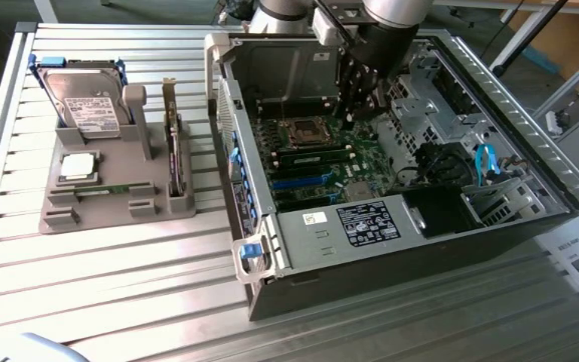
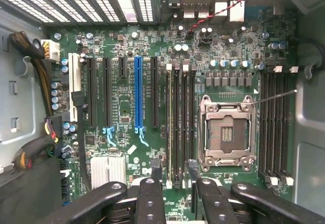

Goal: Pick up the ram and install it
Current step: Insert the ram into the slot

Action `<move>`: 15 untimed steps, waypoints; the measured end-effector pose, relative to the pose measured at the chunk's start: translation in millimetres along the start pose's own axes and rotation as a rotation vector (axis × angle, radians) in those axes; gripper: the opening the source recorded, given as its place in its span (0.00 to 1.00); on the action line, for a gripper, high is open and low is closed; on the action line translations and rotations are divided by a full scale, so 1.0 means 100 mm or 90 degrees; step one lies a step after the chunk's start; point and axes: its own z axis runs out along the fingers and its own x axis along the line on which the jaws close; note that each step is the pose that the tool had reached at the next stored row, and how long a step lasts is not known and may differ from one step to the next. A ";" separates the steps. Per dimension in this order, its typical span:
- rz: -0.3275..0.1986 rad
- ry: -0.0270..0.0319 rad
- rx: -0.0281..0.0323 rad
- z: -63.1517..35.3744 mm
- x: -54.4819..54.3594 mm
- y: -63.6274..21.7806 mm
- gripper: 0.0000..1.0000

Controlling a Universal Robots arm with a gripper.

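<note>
The open computer case (image 1: 390, 264) lies on its side on the slatted table (image 1: 118, 302), its walls rising all round the motherboard (image 2: 122, 107). A narrow strip of bare table separates it from the gray holder (image 1: 58, 219) at the exterior view's left. The table's near edge has wide free room.

The gripper (image 1: 358, 105) hangs down inside the case from above, close to the tall metal wall at the case's far end. Its jaws are partly open and hold nothing. In the wrist view the fingers (image 2: 156, 172) stand on either side of the black memory slots (image 2: 176, 112), just beside the empty processor socket (image 2: 227, 132).

The ram (image 1: 103, 190) rests in the holder near its front edge, well apart from the jaws. It is just in front of the processor chip (image 1: 76, 167) and beside the upright expansion card (image 1: 174, 151). The hard drive (image 1: 87, 105) stands at the holder's far edge.
</note>
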 end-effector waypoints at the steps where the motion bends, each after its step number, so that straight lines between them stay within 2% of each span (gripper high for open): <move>1: 0.000 0.0000 0.0000 -0.016 0.00 0.000 0.31; 12: 0.000 0.0000 0.0000 -0.185 0.00 0.000 0.31; 14: 0.000 0.0000 0.0000 -0.251 0.00 0.000 0.31; 15: 0.000 0.0000 0.0000 -0.324 0.00 0.000 0.31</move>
